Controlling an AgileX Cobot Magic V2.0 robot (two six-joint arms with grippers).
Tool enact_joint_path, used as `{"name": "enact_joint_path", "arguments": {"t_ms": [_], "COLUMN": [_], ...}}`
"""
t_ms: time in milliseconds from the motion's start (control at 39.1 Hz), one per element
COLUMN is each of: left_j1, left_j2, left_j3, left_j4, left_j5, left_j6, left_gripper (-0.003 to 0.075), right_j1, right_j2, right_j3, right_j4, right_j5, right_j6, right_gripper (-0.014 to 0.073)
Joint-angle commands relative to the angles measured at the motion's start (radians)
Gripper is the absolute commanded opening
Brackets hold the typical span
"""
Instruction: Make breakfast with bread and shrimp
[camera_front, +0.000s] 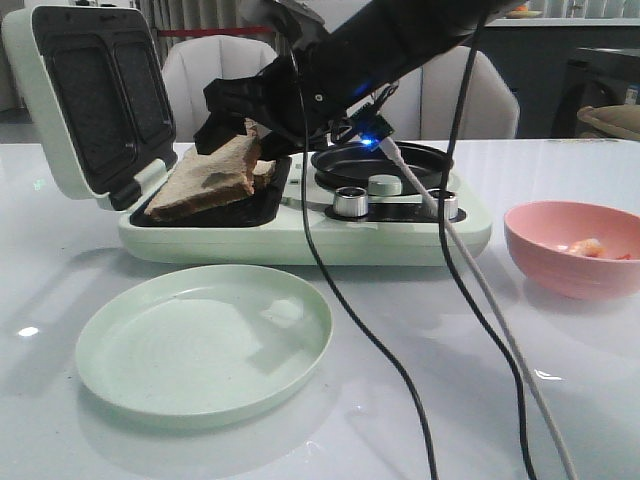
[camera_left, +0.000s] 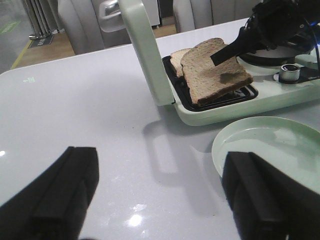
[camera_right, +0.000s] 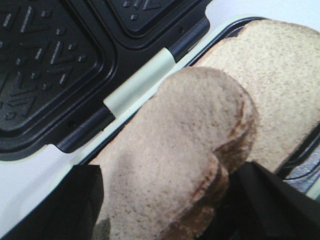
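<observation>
Two bread slices lie in the open sandwich maker (camera_front: 300, 238). The upper slice (camera_front: 210, 175) (camera_left: 215, 75) (camera_right: 175, 160) tilts up at its far end, where my right gripper (camera_front: 235, 112) (camera_right: 165, 200) is opening around it, one black finger on each side of the crust. The lower slice (camera_front: 265, 172) (camera_left: 176, 56) (camera_right: 280, 85) lies flat beneath it on the dark plate. The shrimp (camera_front: 585, 247) rests in the pink bowl (camera_front: 560, 270) at the right. My left gripper (camera_left: 160, 195) hovers open over bare white table, nothing between its fingers.
A pale green plate (camera_front: 205, 345) (camera_left: 270, 145) sits in front of the sandwich maker. The maker's lid (camera_front: 45, 100) stands upright at the left, and a small round pan (camera_front: 380, 165) sits on its right half. Black and white cables (camera_front: 470, 290) trail across the table's right front.
</observation>
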Motion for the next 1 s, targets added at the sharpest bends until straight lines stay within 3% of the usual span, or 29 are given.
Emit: {"name": "enact_joint_path", "arguments": {"t_ms": [0,639,817,971], "left_j1": [0.002,0.002,0.002,0.002], "left_j2": [0.011,0.011,0.011,0.011], "left_j3": [-0.025,-0.025,-0.025,-0.025], "left_j4": [-0.011,-0.011,-0.011,-0.011], "left_j5": [-0.073,-0.073,-0.073,-0.073], "left_j6": [-0.001,-0.001,-0.001,-0.001], "left_gripper": [0.0564,0.0564,0.0564,0.0564], "right_j1": [-0.003,-0.005,-0.005,-0.007], "right_j2": [-0.100,-0.342,-0.473,-0.607], "right_j3": [-0.037,-0.047,-0.047,0.010], "right_j4": [-0.077,-1.043,-1.228,-1.270], "right_j5": [-0.012,0.151,0.258,0.273], "right_j6": [0.065,0.776,0.939,1.052], "right_gripper": [0.0605,0.0605,0.0605,0.0605]}}
